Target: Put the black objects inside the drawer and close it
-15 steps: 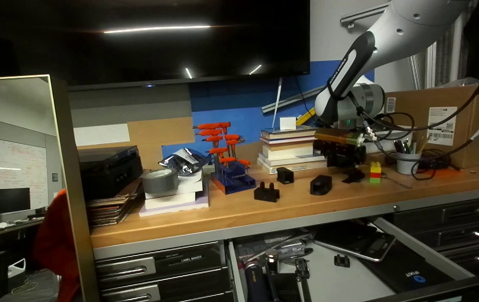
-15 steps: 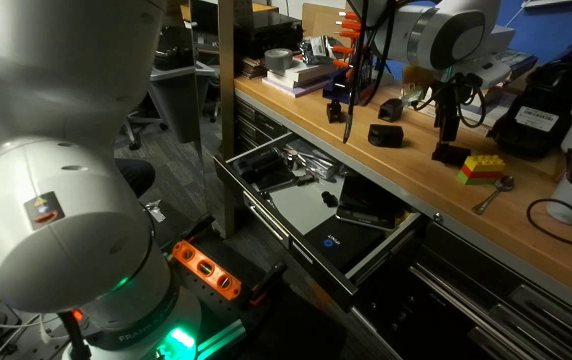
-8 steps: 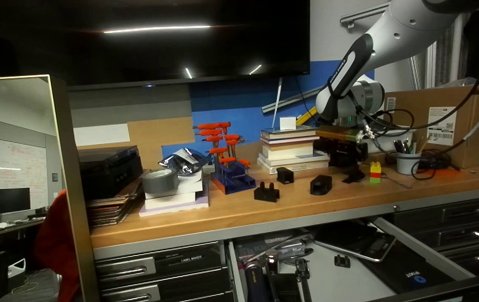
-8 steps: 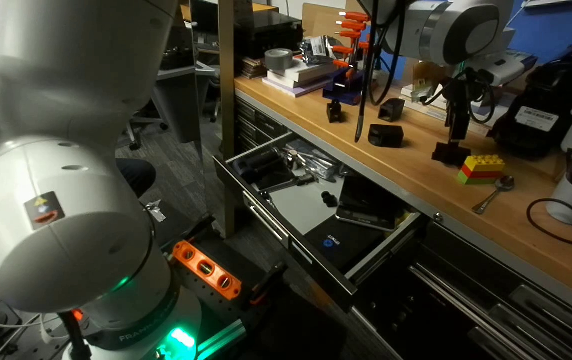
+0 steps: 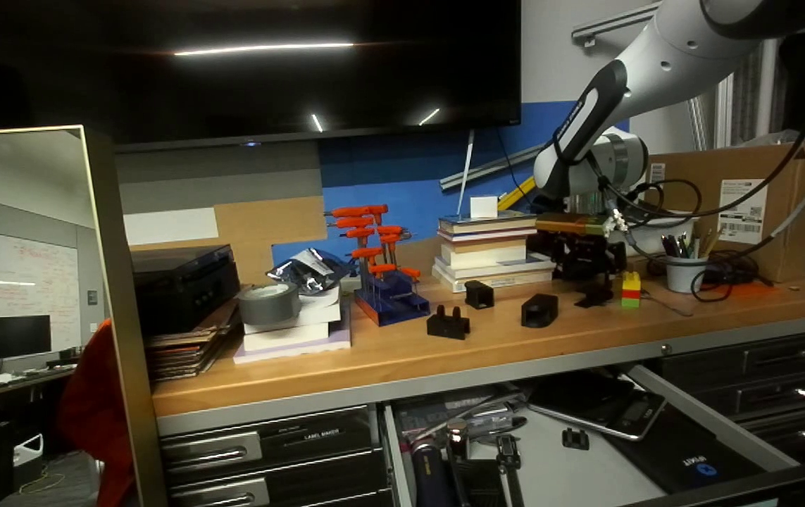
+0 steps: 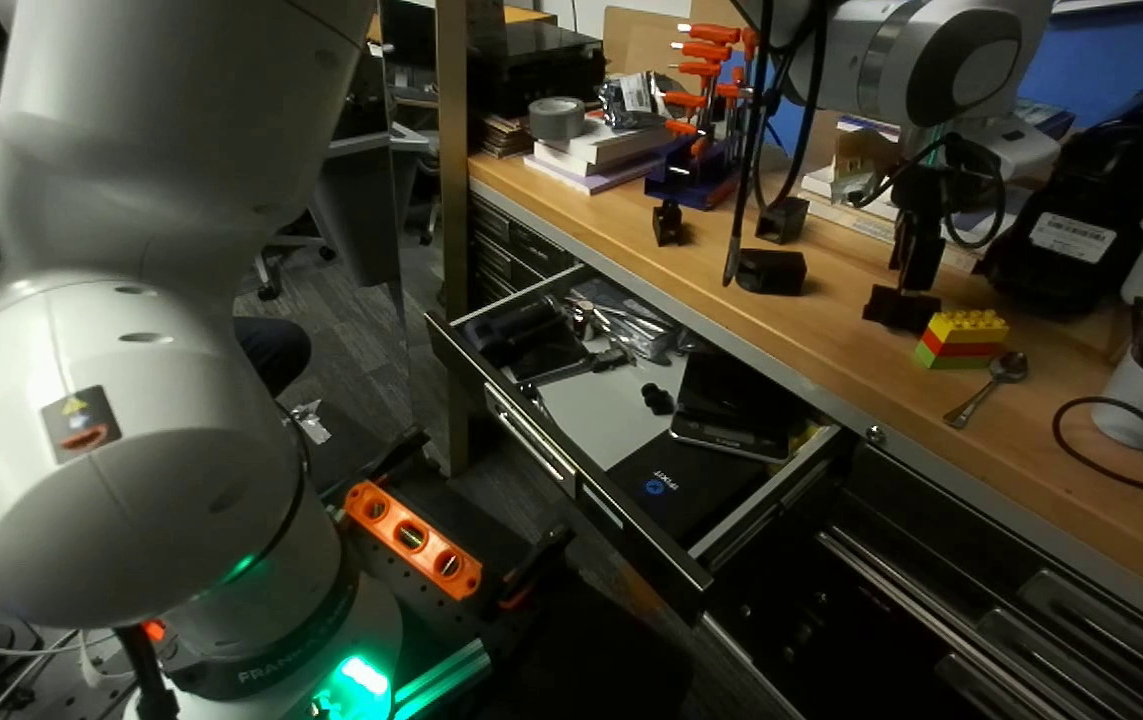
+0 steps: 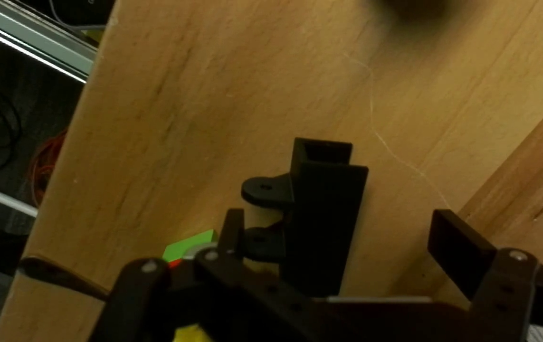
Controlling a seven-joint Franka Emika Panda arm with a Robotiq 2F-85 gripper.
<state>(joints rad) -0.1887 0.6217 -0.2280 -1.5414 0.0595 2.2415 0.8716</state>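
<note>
My gripper (image 7: 345, 232) is open, with fingers spread around a black block (image 7: 326, 213) that has two round tabs. The block lies nearer the left finger in the wrist view, and the gripper holds nothing. In an exterior view the gripper (image 6: 916, 262) hangs just above that block (image 6: 899, 307); how deep the fingers reach is hard to tell. Three more black blocks stand on the bench: a two-pronged one (image 5: 448, 325), a square one (image 5: 479, 294) and a wedge-like one (image 5: 540, 311). The drawer (image 5: 557, 475) is pulled open, a small black piece (image 5: 575, 438) on its pale floor.
A toy-brick tower (image 6: 966, 340) stands close beside the block under the gripper, with a spoon (image 6: 991, 388) near it. Behind are stacked books (image 5: 483, 253) and a black device (image 6: 1061, 215). A pen cup (image 5: 686, 274) and a hex-key rack (image 5: 391, 292) also stand on the bench.
The gripper has shifted a little to the right in both exterior views, over the block by the toy bricks. The blocks and the drawer have not moved.
</note>
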